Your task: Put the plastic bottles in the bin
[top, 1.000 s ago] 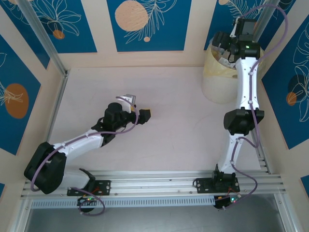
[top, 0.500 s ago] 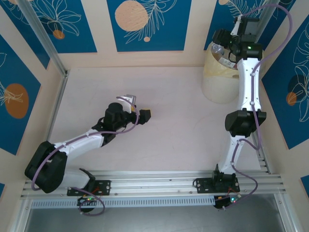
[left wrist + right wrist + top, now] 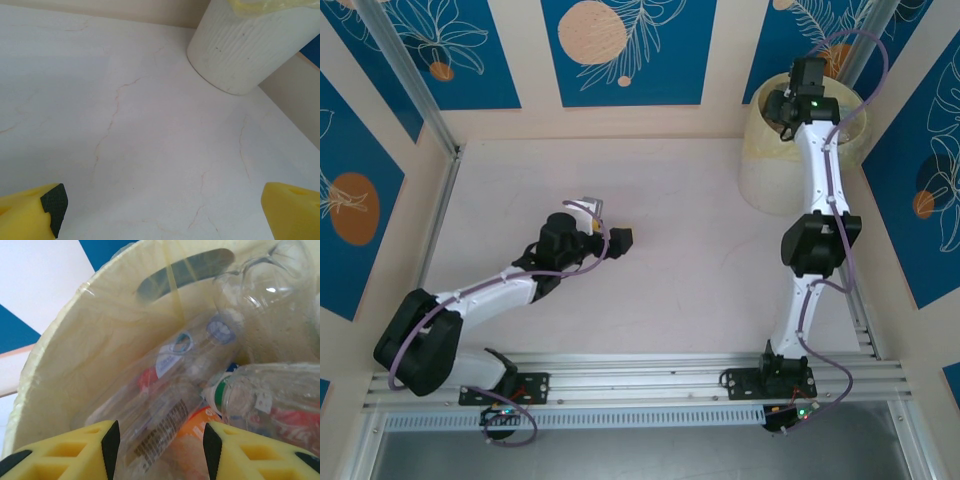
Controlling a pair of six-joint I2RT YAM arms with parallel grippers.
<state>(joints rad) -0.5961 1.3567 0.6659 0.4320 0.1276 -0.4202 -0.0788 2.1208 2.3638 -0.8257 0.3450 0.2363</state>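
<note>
The right jaws are spread open and empty, above the mouth of the bin (image 3: 765, 175) at the far right of the counter (image 3: 680, 220). The plastic bottles (image 3: 165, 390) lie piled inside the bin, directly below these jaws. The left jaws are also spread open and empty, over the counter left of centre, well apart from the bin.

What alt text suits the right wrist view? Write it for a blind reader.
Looking down into the pale yellow bin, where several clear plastic bottles lie heaped, some with red, orange or green on them. The right gripper hangs open above them, its yellow fingers at the bottom edge holding nothing.
</note>
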